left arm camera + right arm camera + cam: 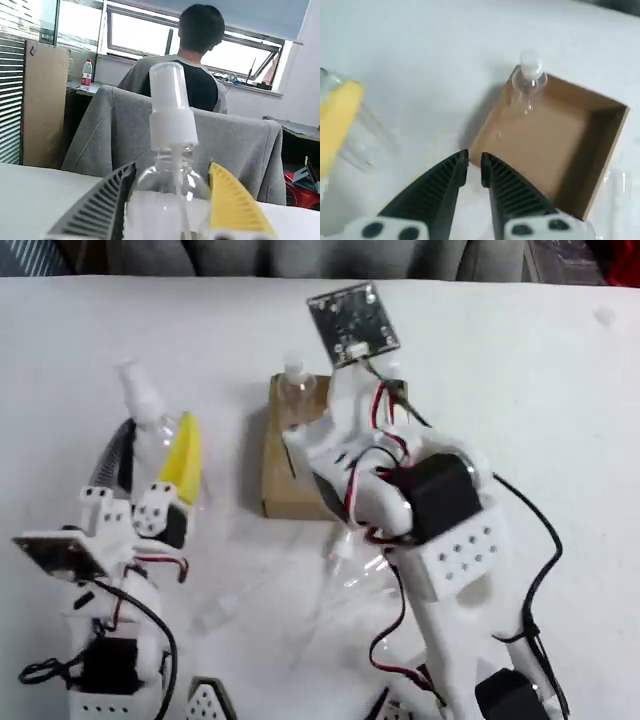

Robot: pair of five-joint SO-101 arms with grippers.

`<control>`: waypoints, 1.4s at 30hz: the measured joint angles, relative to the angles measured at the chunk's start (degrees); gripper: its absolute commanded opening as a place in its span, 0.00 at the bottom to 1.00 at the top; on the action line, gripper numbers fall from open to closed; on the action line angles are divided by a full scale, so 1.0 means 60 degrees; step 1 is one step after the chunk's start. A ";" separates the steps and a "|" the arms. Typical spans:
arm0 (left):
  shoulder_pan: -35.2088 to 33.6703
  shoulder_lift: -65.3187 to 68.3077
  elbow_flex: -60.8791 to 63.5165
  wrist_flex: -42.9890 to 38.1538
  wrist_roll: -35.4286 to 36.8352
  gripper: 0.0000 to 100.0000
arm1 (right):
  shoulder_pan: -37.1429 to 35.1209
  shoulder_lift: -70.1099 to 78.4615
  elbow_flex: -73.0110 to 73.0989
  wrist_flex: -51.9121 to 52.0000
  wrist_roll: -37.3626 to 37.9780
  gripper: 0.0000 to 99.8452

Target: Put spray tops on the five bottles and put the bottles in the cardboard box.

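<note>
Two claws are shown over a white table [520, 380]. The left claw [172, 169] is closed on a clear spray bottle [172, 202], whose body is pinched between a ribbed grey finger [100, 210] and a yellow finger [232, 205]. The bottle is held upright, and a white spray top [172, 107] is seated on its neck. In the high view this claw and its bottle are placed at 9 o'clock from the cardboard box [285, 475], near it but not touching.

The right claw [474, 157] is seen with its two black ribbed fingers [440, 192] drawn almost together. Only a thin slit is left between the tips, and nothing is held. The tips are lined up over one corner of the box; whether the rim is touched cannot be told.

Inside the box a second bottle [527, 82] is stood upright, tucked into the corner at 11 o'clock in the high view and capped in white.

At 6 o'clock from the box, just beside its near wall, a loose clear bottle [343, 555] is laid on the table. A further clear piece [225, 610] is laid at 7 o'clock; what it is cannot be made out.
</note>
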 measured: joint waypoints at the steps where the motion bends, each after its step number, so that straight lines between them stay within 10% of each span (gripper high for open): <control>1: -0.0073 0.0132 -0.0147 0.0000 0.0015 0.02 | -0.0088 0.0000 0.0396 -0.0044 -0.0015 0.01; 11: -0.0982 0.3575 -0.1641 0.0000 0.1348 0.02 | -0.2198 -0.0366 0.4908 -0.3429 -0.0088 0.01; 26: -0.1040 0.2300 -0.0908 0.0000 0.1773 0.02 | -0.3546 -0.2916 1.0813 -1.0711 -0.0103 0.01; 42: -0.0601 0.2271 -0.0733 0.0000 0.1773 0.02 | -0.4527 -0.3429 1.2352 -1.3392 -0.0117 0.01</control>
